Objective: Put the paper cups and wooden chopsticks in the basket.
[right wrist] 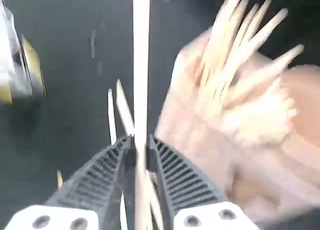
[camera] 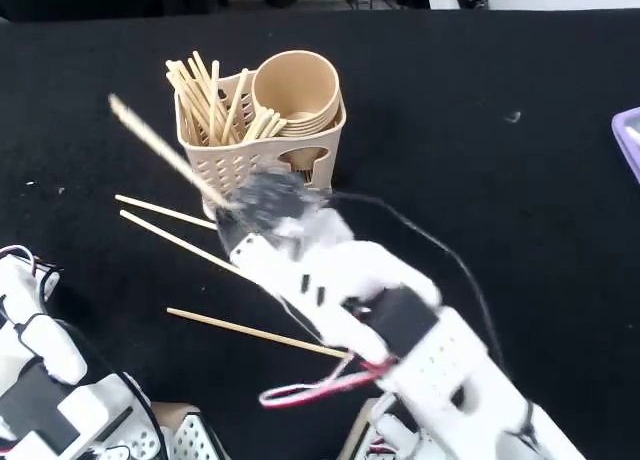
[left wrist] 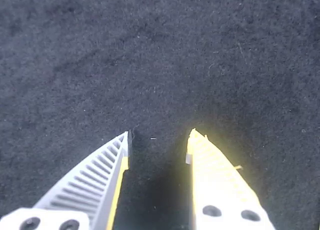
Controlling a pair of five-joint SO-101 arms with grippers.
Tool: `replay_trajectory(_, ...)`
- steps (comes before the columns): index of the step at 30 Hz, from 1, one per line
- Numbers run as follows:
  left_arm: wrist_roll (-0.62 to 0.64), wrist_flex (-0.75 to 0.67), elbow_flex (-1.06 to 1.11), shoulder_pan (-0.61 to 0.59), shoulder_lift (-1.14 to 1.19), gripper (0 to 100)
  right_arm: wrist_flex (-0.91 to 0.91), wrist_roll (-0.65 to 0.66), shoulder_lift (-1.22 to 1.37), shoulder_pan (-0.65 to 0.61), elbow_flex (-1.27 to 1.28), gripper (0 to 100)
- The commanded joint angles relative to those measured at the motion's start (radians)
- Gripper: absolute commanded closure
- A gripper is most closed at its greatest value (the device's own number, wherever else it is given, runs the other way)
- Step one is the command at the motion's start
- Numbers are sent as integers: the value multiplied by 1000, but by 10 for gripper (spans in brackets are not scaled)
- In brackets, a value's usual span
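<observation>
high view: right gripper just in front of the basket, blurred, its arm stretched in from the lower right corner.
right fingers: clamped tight on one held chopstick, gripped near its lower end, slanting up past the basket's front corner.
right wrist view: right gripper with jaws pinching the held chopstick; basket close beside, blurred.
basket contents: stacked paper cups in one compartment, bundled chopsticks standing in the other, tips fanning above the rim.
loose chopsticks: three flat on the black table; two nearly parallel beside the right gripper, third chopstick nearer the arm bases, one end hidden under the right arm.
left wrist view: left gripper over bare black cloth, fingers apart, nothing between them.
left arm: low at the near corner, well apart from the basket.
right edge of high view: corner of a purple object.
</observation>
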Motion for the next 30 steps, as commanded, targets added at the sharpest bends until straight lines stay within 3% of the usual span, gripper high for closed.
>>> replay_trajectory(1,8,-3,-59,-7,-17,806,-193,-61,-64,-8,-61,988)
replay_trajectory(15,5,-3,-59,-5,-15,806,-1059,-81,420,87,-81,987)
replay_trajectory(21,5,-2,-59,-5,-17,805,-1088,-81,604,103,-136,987)
replay_trajectory(30,5,0,-59,-5,-17,805,-1082,-81,674,103,-131,983)
